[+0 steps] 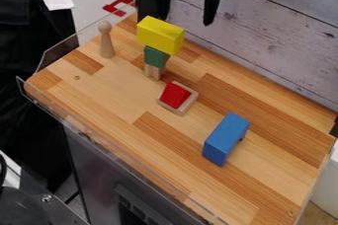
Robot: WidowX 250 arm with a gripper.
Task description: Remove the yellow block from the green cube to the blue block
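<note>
Up at the far edge, the gripper (186, 20) hangs released, its two fingers parted with a gap between them. The yellow block (160, 35) sits on the green cube (155, 56), which stands on a pale wooden piece (153, 72) toward the far left of the tabletop (284, 169). The yellow block's ends reach out past the cube's sides. Left of this stack, a wooden peg (105, 41) stands upright, well apart from it and near the left edge with its clear rim (58, 54). Nearer and just to the right of the stack lies the red block (175, 94) on a shallow wooden base (189, 103). A strip of wood surface runs from there to the blue block (226, 137), at the near right, in from the edges. Behind the far edge rises a wood-plank panel (284, 31).
</note>
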